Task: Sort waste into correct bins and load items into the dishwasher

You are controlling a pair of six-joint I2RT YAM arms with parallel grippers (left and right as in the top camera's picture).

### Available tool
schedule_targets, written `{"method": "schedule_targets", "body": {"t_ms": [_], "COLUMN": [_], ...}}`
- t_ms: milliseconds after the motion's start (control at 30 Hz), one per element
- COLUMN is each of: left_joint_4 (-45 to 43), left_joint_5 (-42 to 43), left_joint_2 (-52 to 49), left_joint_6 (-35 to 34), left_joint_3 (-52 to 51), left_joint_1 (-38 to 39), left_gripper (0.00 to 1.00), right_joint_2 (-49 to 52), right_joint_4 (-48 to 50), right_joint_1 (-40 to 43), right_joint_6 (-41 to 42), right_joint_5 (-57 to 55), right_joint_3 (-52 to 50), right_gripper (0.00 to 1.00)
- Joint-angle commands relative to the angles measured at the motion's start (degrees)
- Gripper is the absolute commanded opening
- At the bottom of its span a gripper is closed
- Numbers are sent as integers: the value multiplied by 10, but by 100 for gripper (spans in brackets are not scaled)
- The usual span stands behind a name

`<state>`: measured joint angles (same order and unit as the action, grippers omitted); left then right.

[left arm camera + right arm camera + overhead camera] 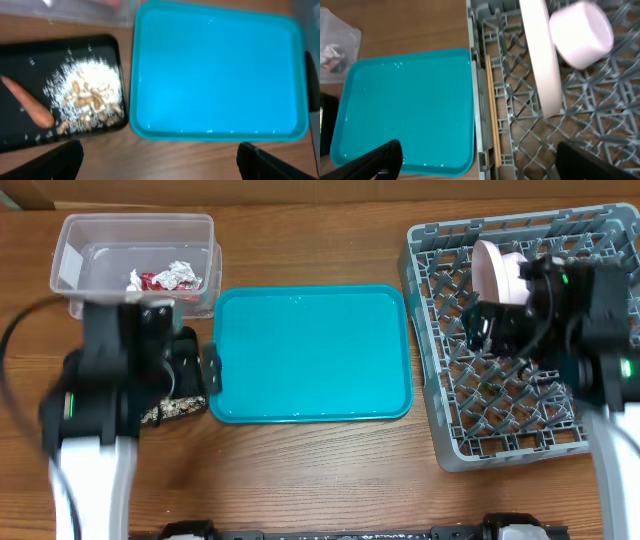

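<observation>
The clear tub at the back left holds crumpled red-and-white wrappers. A black tray carries a carrot and beige food scraps. My left gripper hangs open over the black tray, beside the teal tray. In the grey dish rack, a pink plate stands on edge beside a pale cup. Two chopsticks lie along the rack's left wall. My right gripper is open and holds nothing, high over the rack.
The teal tray lies bare between the black tray and the rack. My left arm covers most of the black tray in the overhead view. The right arm hangs over the rack's right half.
</observation>
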<state>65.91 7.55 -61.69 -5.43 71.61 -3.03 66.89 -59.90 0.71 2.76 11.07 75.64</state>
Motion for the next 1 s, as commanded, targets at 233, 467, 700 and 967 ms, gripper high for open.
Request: {"method": "schedule_targets", "body": {"t_ms": [233, 467, 700, 967], "left_joint_4": [-81, -33, -26, -26], "left_joint_5": [-2, -5, -5, -5], "left_joint_2": [266, 272, 272, 272], "left_joint_6": [5, 5, 5, 6], "left_joint_3": [-171, -171, -171, -171], "left_joint_1": [0, 1, 0, 0], "left_gripper": [100, 100, 100, 100], "right_joint_2": [-252, -256, -256, -256], "right_joint_4": [41, -51, -54, -67], "right_joint_1": [2, 2, 2, 2], "right_joint_6": [3, 3, 3, 3], "right_joint_5": [-25, -25, -25, -25], "right_joint_3": [-209, -212, -213, -213], "right_gripper": [100, 100, 100, 100]}}
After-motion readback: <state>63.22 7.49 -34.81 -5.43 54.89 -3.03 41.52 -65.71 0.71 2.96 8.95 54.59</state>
